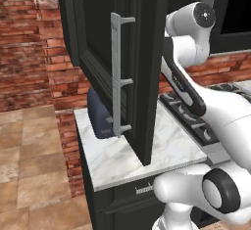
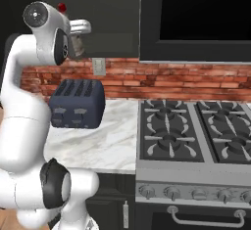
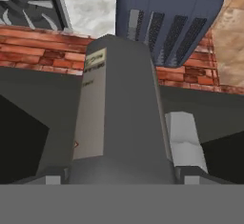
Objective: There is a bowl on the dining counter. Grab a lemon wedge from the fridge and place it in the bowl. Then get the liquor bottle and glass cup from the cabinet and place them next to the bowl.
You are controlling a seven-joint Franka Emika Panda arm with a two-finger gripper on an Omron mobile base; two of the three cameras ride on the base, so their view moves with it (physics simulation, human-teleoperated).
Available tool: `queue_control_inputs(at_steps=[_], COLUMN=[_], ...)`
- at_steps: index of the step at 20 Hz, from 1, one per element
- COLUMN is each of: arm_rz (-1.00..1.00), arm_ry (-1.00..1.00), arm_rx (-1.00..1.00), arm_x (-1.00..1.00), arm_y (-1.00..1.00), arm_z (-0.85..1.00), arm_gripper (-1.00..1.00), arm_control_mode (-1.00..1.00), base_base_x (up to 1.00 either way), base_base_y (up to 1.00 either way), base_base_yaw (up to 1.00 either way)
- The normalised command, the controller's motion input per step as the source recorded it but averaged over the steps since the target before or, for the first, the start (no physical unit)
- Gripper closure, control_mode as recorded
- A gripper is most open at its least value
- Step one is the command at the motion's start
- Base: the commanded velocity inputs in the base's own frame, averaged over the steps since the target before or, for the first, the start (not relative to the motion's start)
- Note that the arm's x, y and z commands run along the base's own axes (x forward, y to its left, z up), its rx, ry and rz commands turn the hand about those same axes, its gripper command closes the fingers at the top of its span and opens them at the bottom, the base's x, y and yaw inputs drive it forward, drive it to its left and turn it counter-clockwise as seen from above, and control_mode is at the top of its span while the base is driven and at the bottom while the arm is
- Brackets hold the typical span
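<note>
The liquor bottle (image 3: 119, 108) is held in the gripper at the front of the open cabinet (image 1: 142, 53), a dark grey bottle with a pale label strip down one side. In the hand view it lies directly ahead of the gripper (image 3: 121, 178), centred between the two fingers, its long axis running across the line of approach. The fingers hold the bottle from either side. A pale glass cup (image 3: 186, 144) sits just beside the bottle.

The hand view shows bottle and cup. The left base view shows the cabinet door swung out with its silver bar handle (image 1: 116, 72), and the arm reaching in behind it. The right base view shows the toaster (image 2: 77, 103) on the marble worktop (image 2: 112, 141) below and the stove (image 2: 196, 131) beside it.
</note>
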Motion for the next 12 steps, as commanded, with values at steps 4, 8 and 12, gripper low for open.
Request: queue_control_inputs(at_steps=[4, 8, 12], arm_rz=[0.0, 0.0, 0.0], arm_ry=[0.0, 0.0, 0.0], arm_rx=[-0.01, 0.0, 0.0], arm_x=[-0.79, -0.86, -0.83], arm_y=[-0.22, -0.26, -0.32], arm_z=[0.0, 0.0, 0.0], arm_gripper=[1.0, 1.0, 1.0], arm_control_mode=[-1.0, -1.0, -1.0], base_base_x=[0.0, 0.0, 0.0], base_base_y=[0.0, 0.0, 0.0], base_base_yaw=[0.0, 0.0, 0.0])
